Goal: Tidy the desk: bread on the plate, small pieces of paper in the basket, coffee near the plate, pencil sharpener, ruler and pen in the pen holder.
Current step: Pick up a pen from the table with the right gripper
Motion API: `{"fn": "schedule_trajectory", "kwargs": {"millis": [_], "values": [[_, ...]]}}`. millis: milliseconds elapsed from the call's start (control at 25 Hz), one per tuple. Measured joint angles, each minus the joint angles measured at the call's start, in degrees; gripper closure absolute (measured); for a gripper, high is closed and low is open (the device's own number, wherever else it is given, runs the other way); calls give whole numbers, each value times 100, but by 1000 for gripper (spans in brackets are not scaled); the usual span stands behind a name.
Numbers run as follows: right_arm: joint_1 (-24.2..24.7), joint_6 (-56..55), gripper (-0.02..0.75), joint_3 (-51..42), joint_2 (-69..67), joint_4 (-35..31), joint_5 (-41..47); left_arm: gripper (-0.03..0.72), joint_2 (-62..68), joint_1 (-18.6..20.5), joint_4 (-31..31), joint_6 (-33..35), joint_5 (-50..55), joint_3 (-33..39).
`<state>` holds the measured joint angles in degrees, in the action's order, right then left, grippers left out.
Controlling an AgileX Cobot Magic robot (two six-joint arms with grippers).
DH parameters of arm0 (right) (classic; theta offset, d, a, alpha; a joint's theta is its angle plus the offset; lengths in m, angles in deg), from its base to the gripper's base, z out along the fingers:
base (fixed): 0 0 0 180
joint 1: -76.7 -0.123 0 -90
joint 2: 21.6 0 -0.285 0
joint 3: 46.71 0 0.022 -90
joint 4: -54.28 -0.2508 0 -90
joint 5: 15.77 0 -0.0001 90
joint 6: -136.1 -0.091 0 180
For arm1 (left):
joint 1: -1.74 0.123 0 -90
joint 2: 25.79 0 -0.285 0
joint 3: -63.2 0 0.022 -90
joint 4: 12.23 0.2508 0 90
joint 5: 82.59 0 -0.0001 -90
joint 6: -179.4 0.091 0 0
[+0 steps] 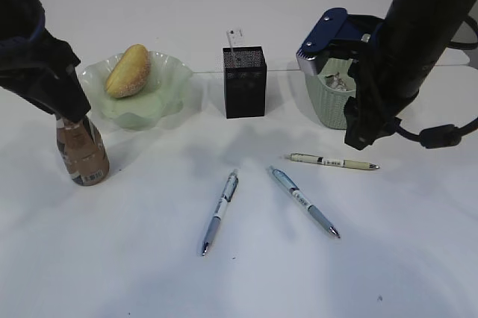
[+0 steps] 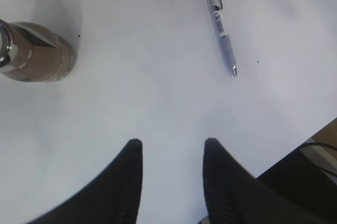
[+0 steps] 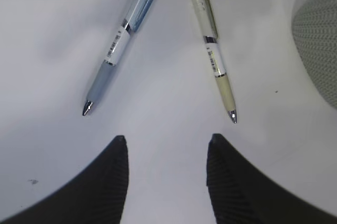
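R gripper [image 3: 166, 153] open, empty, like L gripper [image 2: 172, 155]: drop straight over cream pen [image 3: 215, 61], grab mid-barrel w/o nudging blue pen [image 3: 120, 42].

The desk [image 1: 246, 273] carries plate [image 1: 168, 101], coffee [image 1: 82, 155], pen holder [image 1: 244, 83], basket [image 1: 325, 101], three pens [image 1: 219, 212].

Both arms up off the surface, jaws apart, nothing gripped

L arm enters from upper-left edge, angled down; left gripper [image 2: 172, 153] open w/ dark ribbed fingers [image 2: 129, 174] pointing at tabletop; R arm slants down from top-right; right gripper [image 3: 166, 150] likewise open, empty, hovering.
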<state>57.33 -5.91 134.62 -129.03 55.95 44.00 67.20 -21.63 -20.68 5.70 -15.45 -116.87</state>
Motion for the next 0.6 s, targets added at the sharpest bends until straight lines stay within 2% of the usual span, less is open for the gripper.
{"fn": "schedule_trajectory", "kwargs": {"millis": [400,600], "values": [[0,223,351,0,0,-390,-301,420,0,0,-12,0,13,0],[0,1332,351,17,-75,-610,-314,420,0,0,-22,0,-47,0]]}}
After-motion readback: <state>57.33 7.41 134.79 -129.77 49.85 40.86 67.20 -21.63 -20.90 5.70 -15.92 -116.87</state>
